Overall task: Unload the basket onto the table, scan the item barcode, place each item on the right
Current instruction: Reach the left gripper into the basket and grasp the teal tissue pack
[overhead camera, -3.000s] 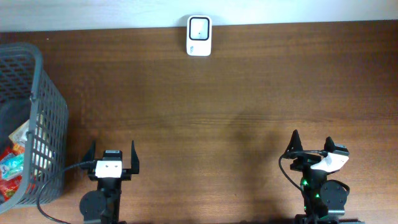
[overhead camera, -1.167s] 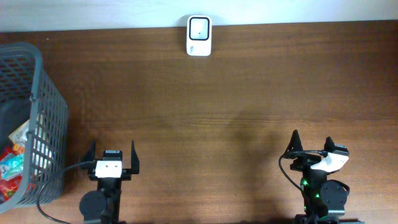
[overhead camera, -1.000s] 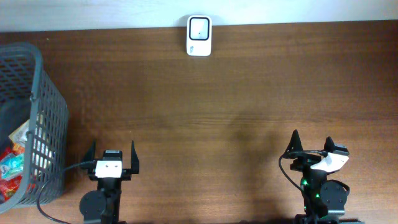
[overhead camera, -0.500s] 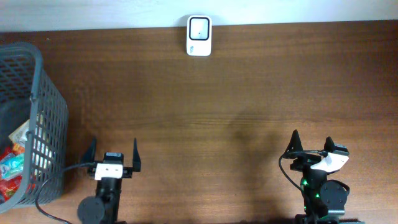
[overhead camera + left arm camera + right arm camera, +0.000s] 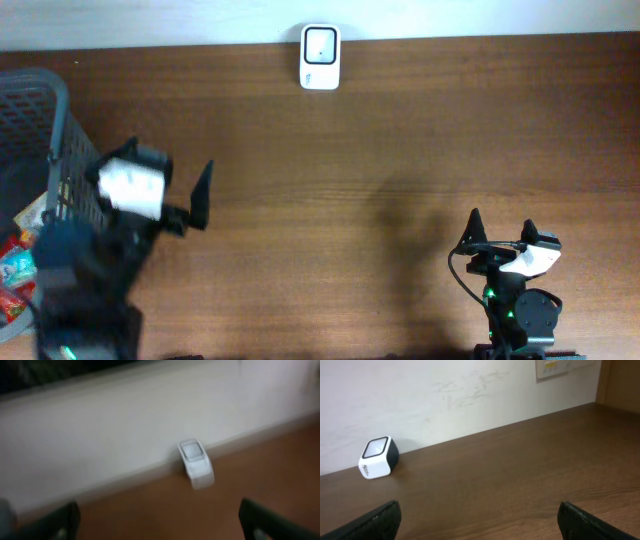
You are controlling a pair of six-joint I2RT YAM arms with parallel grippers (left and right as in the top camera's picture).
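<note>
Red and pale printed packets [image 5: 14, 262] are seen only in part, lying inside the grey plastic mesh basket [image 5: 62, 120] at 9 o'clock on the brown wooden table [image 5: 400, 130]. No barcode can be made out on them. The small white barcode scanner [image 5: 320, 44], rounded and fitted with a dark square window, is stood at 12 o'clock against the table's far edge, well apart from the basket.

The left gripper [image 5: 159, 506] is found just beside the basket's inner wall. Its fingers are spread fully and nothing is held between them; its pictures are blurred. Half a second earlier it was parked at 7 o'clock, and it has since been raised and swung towards the basket. The right gripper [image 5: 501, 222], at 5 o'clock, is likewise spread wide and empty and has not been moved. The barcode scanner has been left where it was.
</note>
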